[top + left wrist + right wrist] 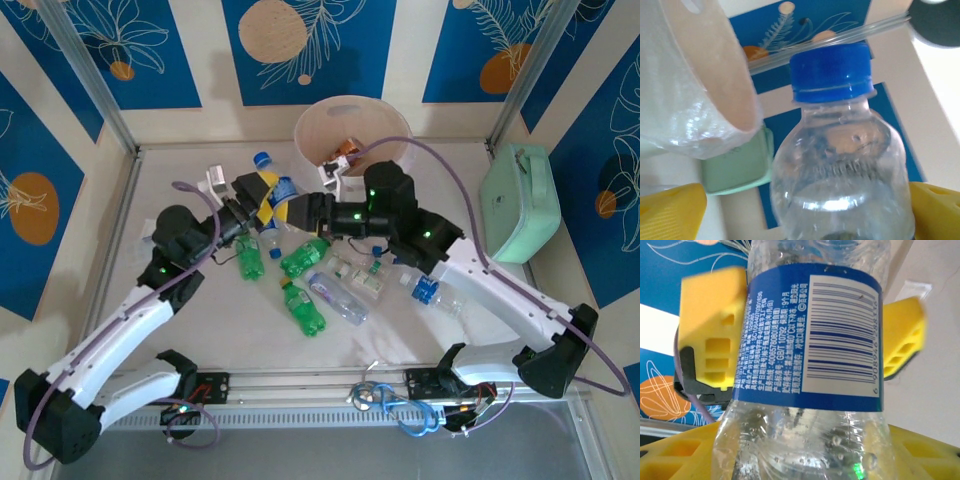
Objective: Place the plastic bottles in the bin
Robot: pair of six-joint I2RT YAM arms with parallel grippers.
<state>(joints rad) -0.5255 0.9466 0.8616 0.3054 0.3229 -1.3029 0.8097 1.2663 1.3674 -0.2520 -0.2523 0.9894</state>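
**Bin**: round, pale pinkish-white, upright at the far middle of the table, with a clear liner; an orange-labelled bottle lies inside.

**Blue-capped bottle**: clear, with a blue barcode label, raised off the table just in front of the bin, cap pointing far-left.

**On the table, lying on their sides:** left green bottle, middle green bottle and near green bottle; beside them a long clear bottle and a small clear bottle; to the right, a blue-labelled bottle.
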